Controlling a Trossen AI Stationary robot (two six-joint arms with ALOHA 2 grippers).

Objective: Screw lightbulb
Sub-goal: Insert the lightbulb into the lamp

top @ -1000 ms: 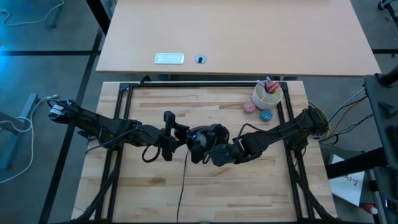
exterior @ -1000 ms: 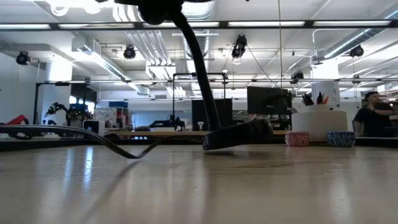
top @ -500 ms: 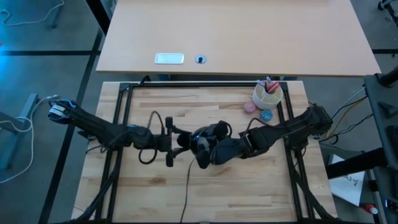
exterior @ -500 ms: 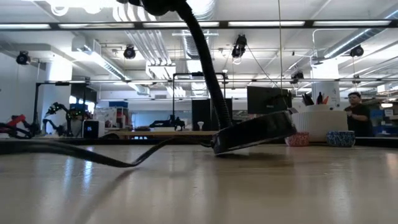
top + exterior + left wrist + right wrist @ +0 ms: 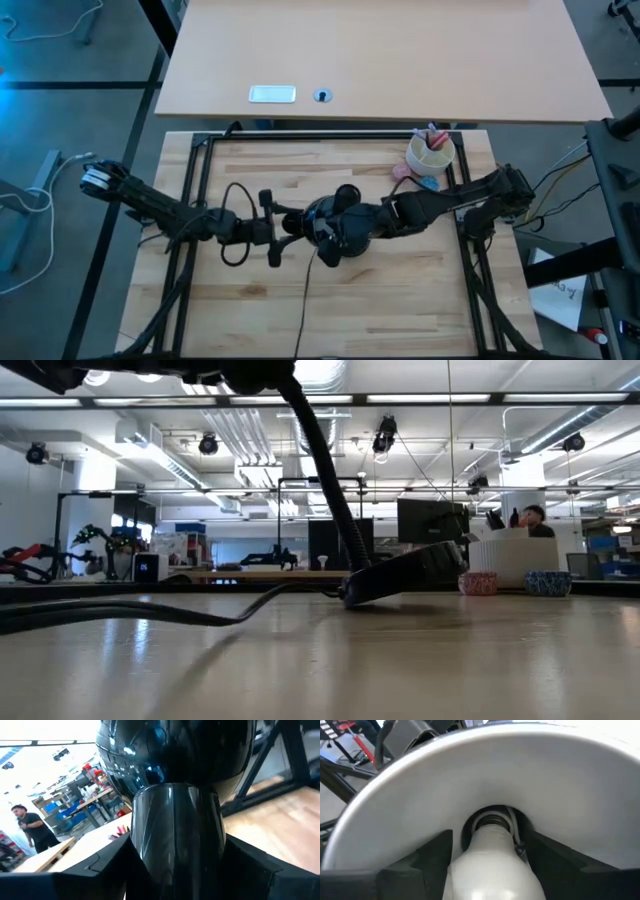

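The black desk lamp (image 5: 325, 218) is held between both arms at the table's middle. Its base (image 5: 405, 573) stands tilted on one edge on the table, and the gooseneck (image 5: 325, 460) rises from it. My left gripper (image 5: 288, 225) is shut on the lamp head's black neck (image 5: 175, 835). My right gripper (image 5: 348, 238) is shut on the white lightbulb (image 5: 492, 862). The bulb's narrow neck sits in the socket (image 5: 492, 817) inside the silvery shade (image 5: 480, 775). My left gripper pinches the cylindrical neck (image 5: 175, 845) behind the lamp's shade between its two fingers (image 5: 100, 865), coming level from the table's left. The lamp head is held above the table, its open side toward the right arm. My right gripper pinches the lightbulb's white globe (image 5: 492, 870) between its two fingers (image 5: 432, 855), coming from the table's right, along the bulb's axis. The bulb points into the shade, its threaded neck (image 5: 492, 822) in the socket.
A white cup with pens (image 5: 430, 152), a pink pot (image 5: 402, 172) and a blue pot (image 5: 430, 184) stand at the far right, close to my right arm. The lamp's cord (image 5: 300, 300) runs to the near edge. A person (image 5: 535, 518) shows in the room behind.
My left gripper has stayed nearly in place with the lamp head. My right arm has swung toward the far edge and my right gripper has stayed at the shade. The lamp's base has slid and tipped, and the cord has slid along the table.
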